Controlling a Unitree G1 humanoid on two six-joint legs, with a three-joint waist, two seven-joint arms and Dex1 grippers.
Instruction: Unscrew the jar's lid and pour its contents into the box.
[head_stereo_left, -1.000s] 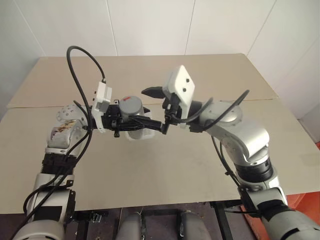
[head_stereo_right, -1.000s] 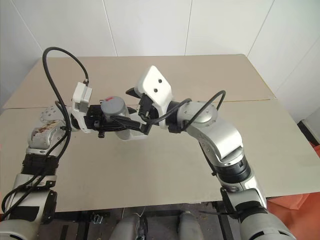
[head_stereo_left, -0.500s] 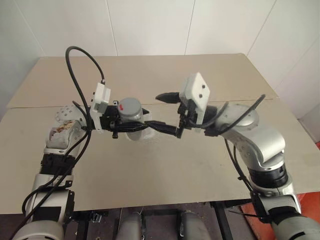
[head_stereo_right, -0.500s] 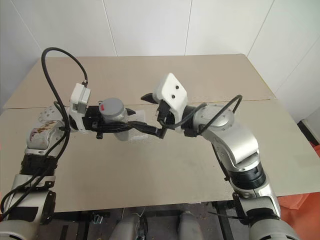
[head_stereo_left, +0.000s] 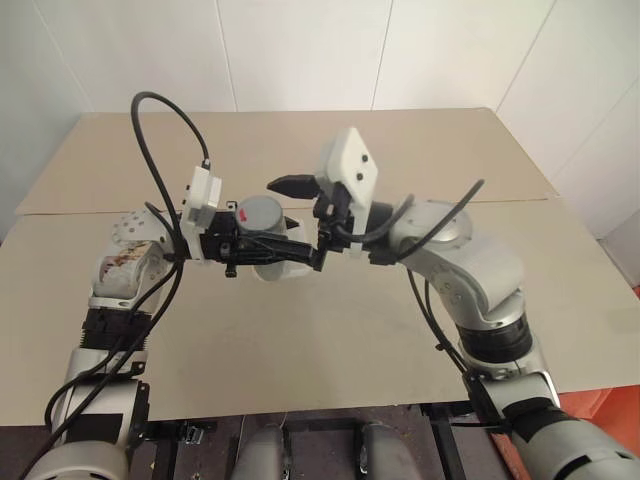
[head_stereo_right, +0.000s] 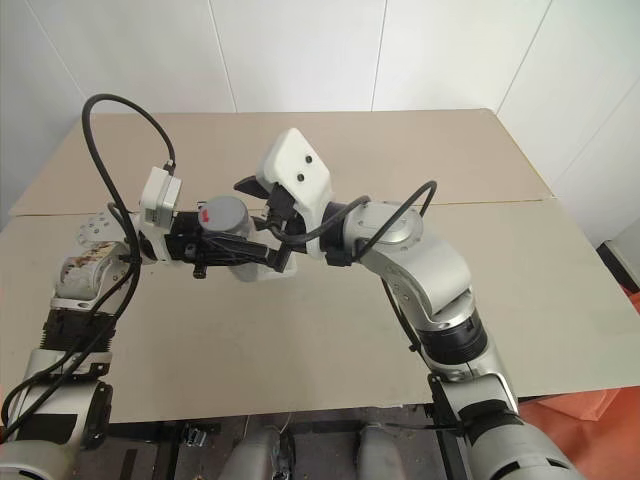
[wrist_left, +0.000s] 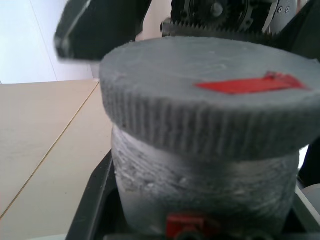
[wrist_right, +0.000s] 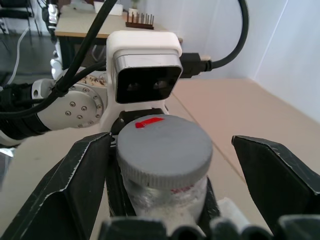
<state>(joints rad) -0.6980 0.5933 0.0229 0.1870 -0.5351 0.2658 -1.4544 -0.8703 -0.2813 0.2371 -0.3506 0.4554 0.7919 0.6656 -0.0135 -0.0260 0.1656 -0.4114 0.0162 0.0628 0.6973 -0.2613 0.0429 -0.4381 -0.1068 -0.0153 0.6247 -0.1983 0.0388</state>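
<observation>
Left eye view: the left gripper (head_stereo_left: 255, 248) holds the jar (head_stereo_left: 268, 243) upright above the table (head_stereo_left: 330, 330), its jaws clamped on the jar's body below the lid (head_stereo_left: 261, 212). The right gripper (head_stereo_left: 294, 222) reaches in from the opposite side with its jaws spread wide, one finger beyond the lid and one on the near side, so the lid sits between them without touching either. A pale shape just under the left jaws may be the box, but it is too hidden to be sure.

Right eye view: same arrangement. The grey lid, with a red mark on its top, lies in the gap of the right jaws, and the jar body below sits in the left jaws.

Left wrist view: the lid is very close, with fine ridges around its rim and a red strip on top. The jar wall below looks cloudy and streaky, seated deep between the jaws.

Right wrist view: the two black fingers (wrist_right: 65, 190) stand far apart on either side of the lid, level with its rim.

Judged from this, the jar looks small, light and rigid, with streaky walls that may slip and could break if dropped. The ridged rim offers the best hold for twisting, taken squarely across its width.
</observation>
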